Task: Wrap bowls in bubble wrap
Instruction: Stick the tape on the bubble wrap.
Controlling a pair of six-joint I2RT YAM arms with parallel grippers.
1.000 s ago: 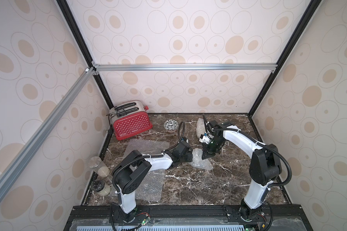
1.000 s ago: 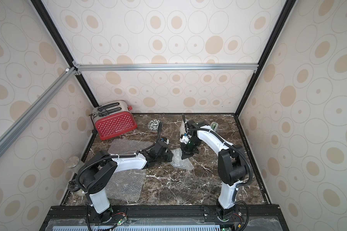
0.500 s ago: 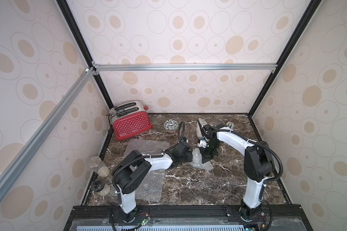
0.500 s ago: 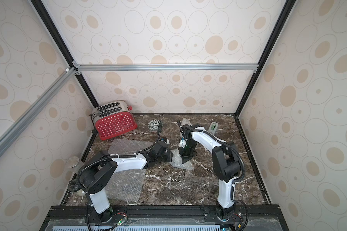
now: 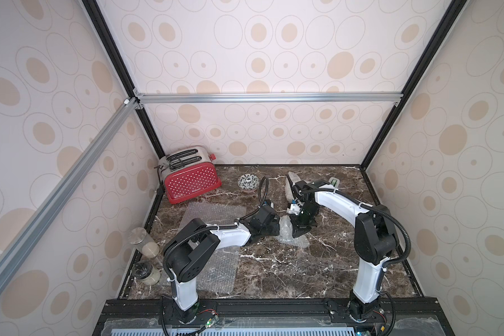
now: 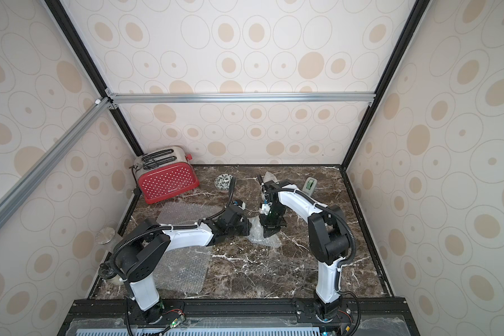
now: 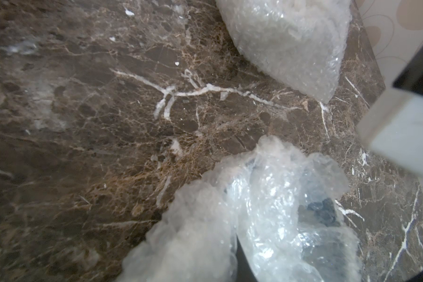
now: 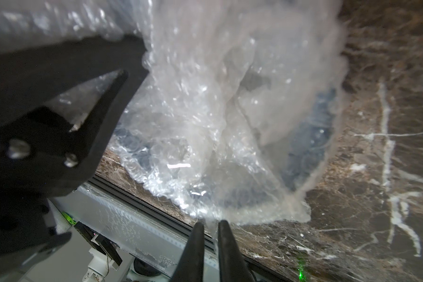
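Red with white dots, the toaster (image 5: 191, 180) bears one small line of lettering low on its front, too fine for me to read. A scrawl on the clear strip (image 8: 167, 262) along the table's front edge is just as illegible.

Mid-table, between my two pincers, sits the centre bundle (image 8: 205, 109). It is cloudy, crumpled bubble wrap gathered around a blue-patterned bowl (image 8: 303, 146) that shows only dimly through the film. My left pincer (image 8: 132, 58) is pinched on a fold of that wrap. My right pincer (image 8: 210, 234) hangs tip-down at the bundle's other side, its tips a narrow slit apart, with the wrap's ragged edge right at the slit.

Counting what I see:
- Two wrapped bundles: this one and a back bundle (image 5: 289, 181) near the rear wall.
- One bare bowl (image 5: 248, 182), white with black leaves, at the back near the toaster.
- Two flat stretches of wrap, a far sheet (image 5: 213, 211) and a near sheet (image 5: 216, 273), on either side of my left arm. I cannot tell whether they join beneath it.
- Two jars at the left edge, a tall jar (image 5: 144, 243) and a short jar (image 5: 146, 272).
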